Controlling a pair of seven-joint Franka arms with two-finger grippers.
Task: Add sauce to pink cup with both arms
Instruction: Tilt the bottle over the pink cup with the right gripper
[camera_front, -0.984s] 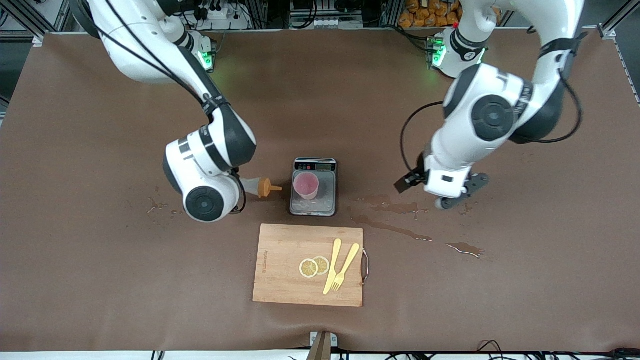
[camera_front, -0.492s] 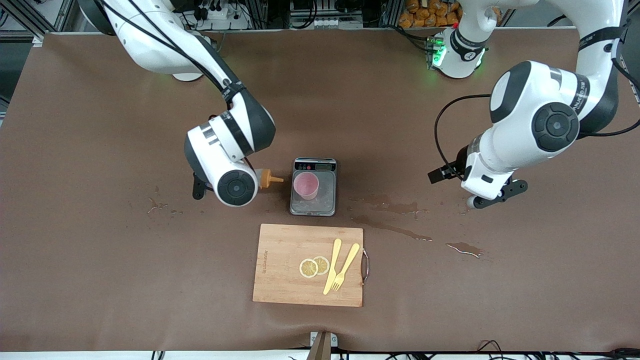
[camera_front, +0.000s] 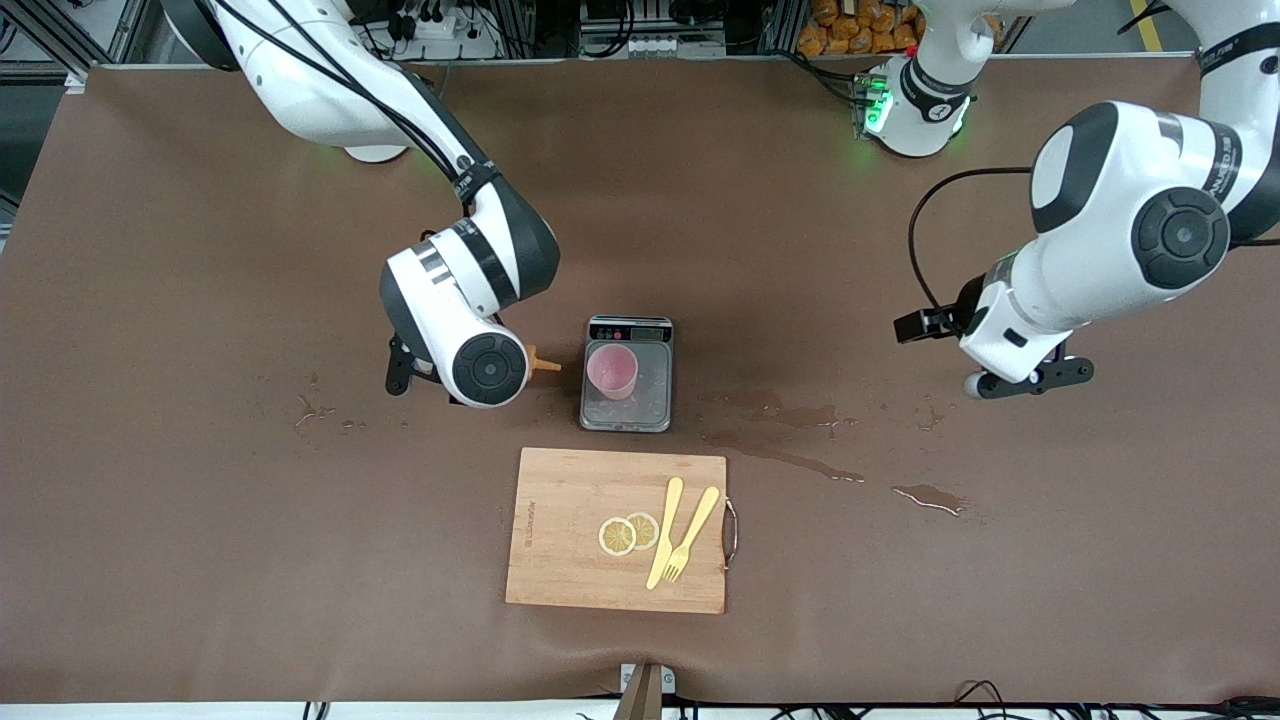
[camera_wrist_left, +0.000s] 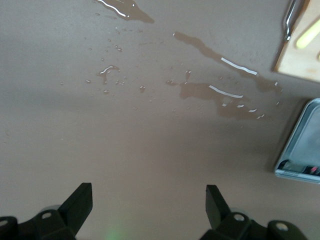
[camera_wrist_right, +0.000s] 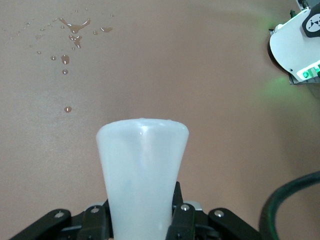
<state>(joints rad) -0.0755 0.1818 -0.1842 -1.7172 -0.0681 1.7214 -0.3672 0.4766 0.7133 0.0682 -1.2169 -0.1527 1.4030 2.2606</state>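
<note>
The pink cup (camera_front: 612, 371) stands on the silver scale (camera_front: 655, 400) in the middle of the table. My right gripper (camera_wrist_right: 142, 210) is shut on the sauce bottle (camera_wrist_right: 142, 160), whose translucent white body fills the right wrist view. From the front, only the orange nozzle (camera_front: 543, 364) shows from under the right wrist. It points at the cup and stops short of the scale. My left gripper (camera_front: 1022, 383) hangs open over bare table toward the left arm's end. Nothing is between its fingertips (camera_wrist_left: 81, 194) in the left wrist view, where the left gripper (camera_wrist_left: 147, 196) looks down on wet tabletop.
A wooden cutting board (camera_front: 560, 560) lies nearer the camera than the scale, with two lemon slices (camera_front: 628, 533) and a yellow knife and fork (camera_front: 680, 535) on it. Brown spills (camera_front: 790, 440) streak the table between the scale and the left gripper, and small drops (camera_front: 312, 410) lie by the right arm.
The right wrist has swung over the bottle, so only the nozzle shows now. The left arm has drawn away from the scale toward its own end of the table, still open.
</note>
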